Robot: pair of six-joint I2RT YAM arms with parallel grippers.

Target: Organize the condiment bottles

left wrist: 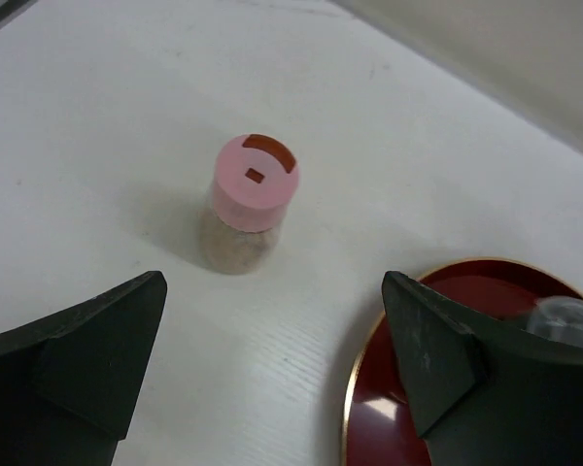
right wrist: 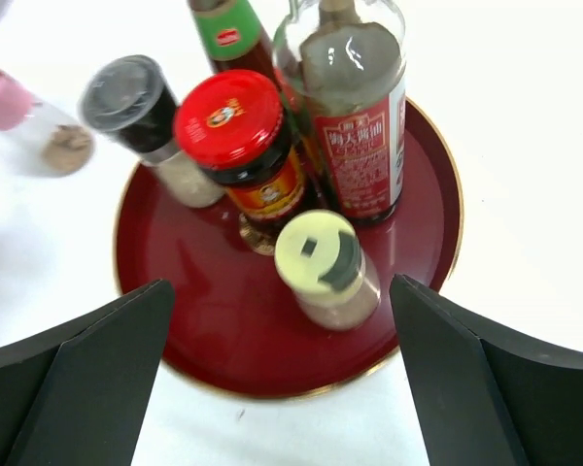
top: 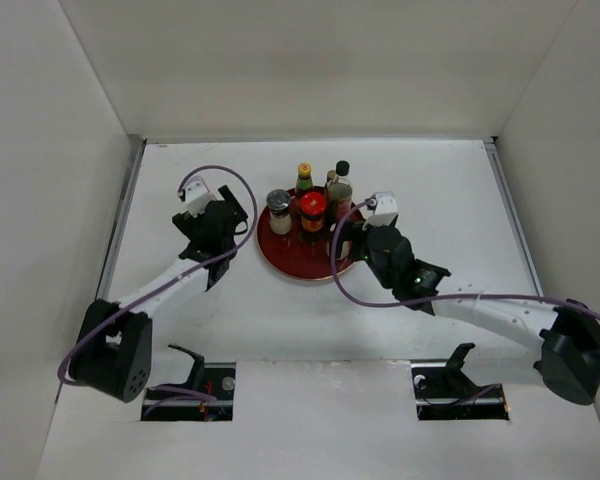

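Observation:
The condiment bottles mostly stand on the round red tray (right wrist: 204, 340): a tall clear bottle (right wrist: 355, 107) with a red label, a red-lidded jar (right wrist: 235, 136), a silver-lidded shaker (right wrist: 136, 97), a green-labelled bottle (right wrist: 231, 34) and a cream-capped bottle (right wrist: 323, 264) at the tray's near side. My right gripper (right wrist: 278, 283) is open, its fingers well apart on either side of the cream-capped bottle without touching it. The pink-capped bottle (left wrist: 255, 184) stands upright on the white table, left of the tray. My left gripper (left wrist: 272, 282) is open just short of it, holding nothing.
From above, the tray (top: 280, 255) lies mid-table between the left gripper (top: 220, 218) and the right gripper (top: 346, 240). The tray's gold rim (left wrist: 355, 388) sits under my left gripper's right finger. White walls enclose the table on three sides.

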